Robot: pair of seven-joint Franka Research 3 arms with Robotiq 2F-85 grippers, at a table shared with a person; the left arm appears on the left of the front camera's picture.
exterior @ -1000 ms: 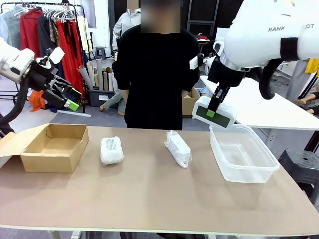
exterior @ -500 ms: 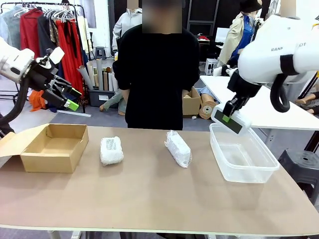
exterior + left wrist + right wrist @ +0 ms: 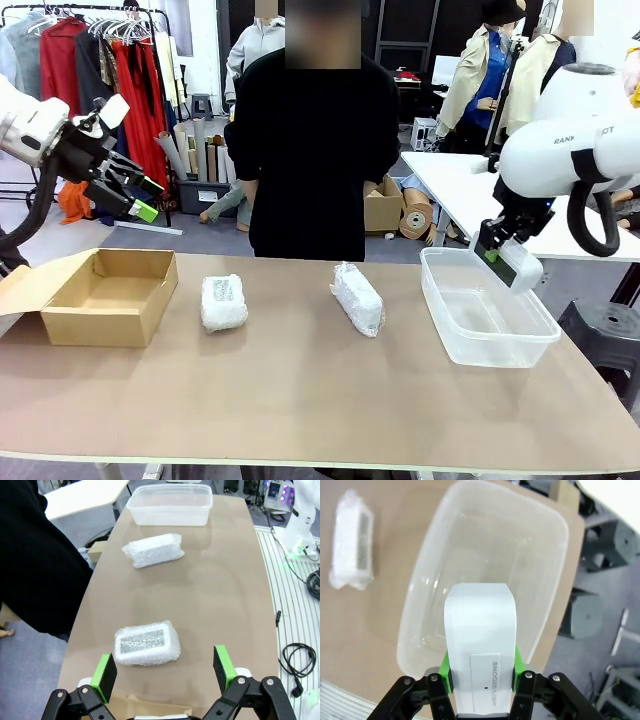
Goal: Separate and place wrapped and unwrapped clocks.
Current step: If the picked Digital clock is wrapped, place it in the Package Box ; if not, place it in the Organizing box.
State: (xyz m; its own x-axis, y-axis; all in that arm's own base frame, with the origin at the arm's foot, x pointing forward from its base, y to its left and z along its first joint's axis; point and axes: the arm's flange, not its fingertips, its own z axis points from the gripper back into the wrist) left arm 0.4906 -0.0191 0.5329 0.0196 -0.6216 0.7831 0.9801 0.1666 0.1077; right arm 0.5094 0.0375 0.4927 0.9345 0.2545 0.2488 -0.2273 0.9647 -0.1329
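The right arm's [image 3: 570,150] jaws are clamped on the bare white clock [image 3: 512,262], green pads [image 3: 516,664] pressing its two long sides. It hangs tilted in the air over the far right part of the clear plastic container [image 3: 440,300], not touching it. In the right wrist view the clock [image 3: 479,630] shows a plain face with a small "SNOOZE/LIGHT" label. Its near end is hidden among the fingers, and its screen cannot be made out.

The left arm's [image 3: 25,125] jaws stand wide apart, holding nothing, raised above the open cardboard box [image 3: 110,300]. The box's flap is cut off at the picture's left edge.

Two wrapped clocks lie on the table [image 3: 300,400], well apart. One [image 3: 223,302] is near the box, a grey patch showing through its wrap [image 3: 146,643]. The other [image 3: 357,297] is nearer the container, and its contents are unreadable [image 3: 152,550]. A person [image 3: 315,150] stands behind the far edge, hands out of sight.
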